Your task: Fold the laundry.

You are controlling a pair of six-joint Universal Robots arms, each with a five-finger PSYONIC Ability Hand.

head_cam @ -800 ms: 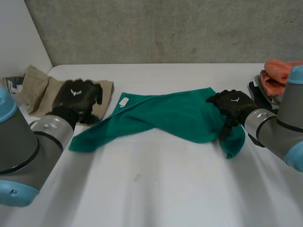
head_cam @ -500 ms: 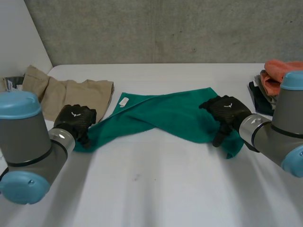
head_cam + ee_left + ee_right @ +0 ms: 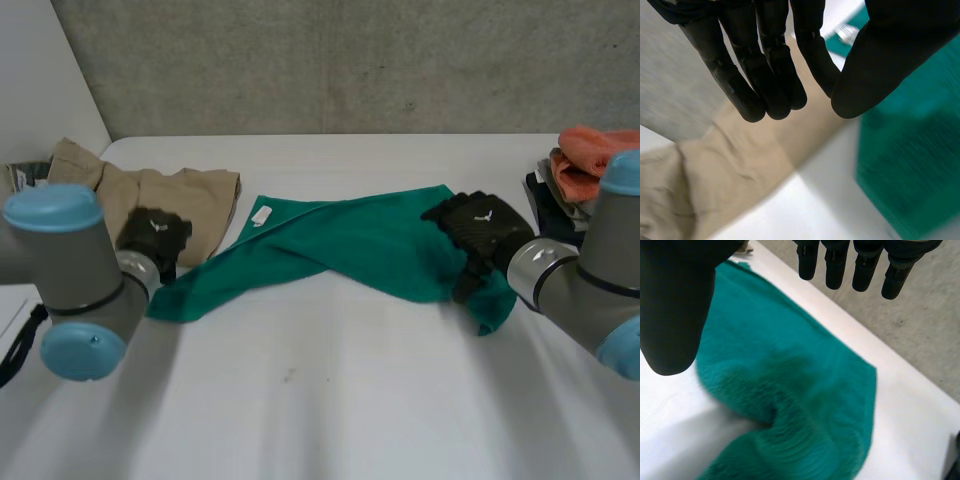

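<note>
Above the table (image 3: 320, 400), the left hand (image 3: 155, 232) is nearly closed and the right hand (image 3: 480, 225) spread, both empty, by the tagged towel (image 3: 350, 245).

The right hand (image 3: 482, 228) covers part of the green towel (image 3: 340, 245) at its right end. The towel's label (image 3: 262, 214) is too small to read. The clothes pile (image 3: 575, 160) (orange on top) vanishes behind the right arm (image 3: 585, 285), and the left arm (image 3: 75, 270) hides one end of the tan garment (image 3: 190, 200).

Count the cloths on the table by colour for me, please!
Green towel: 1
Tan garment: 1
Orange cloth: 1
Dark cloth: 1
Total: 4 that I can tell apart.
</note>
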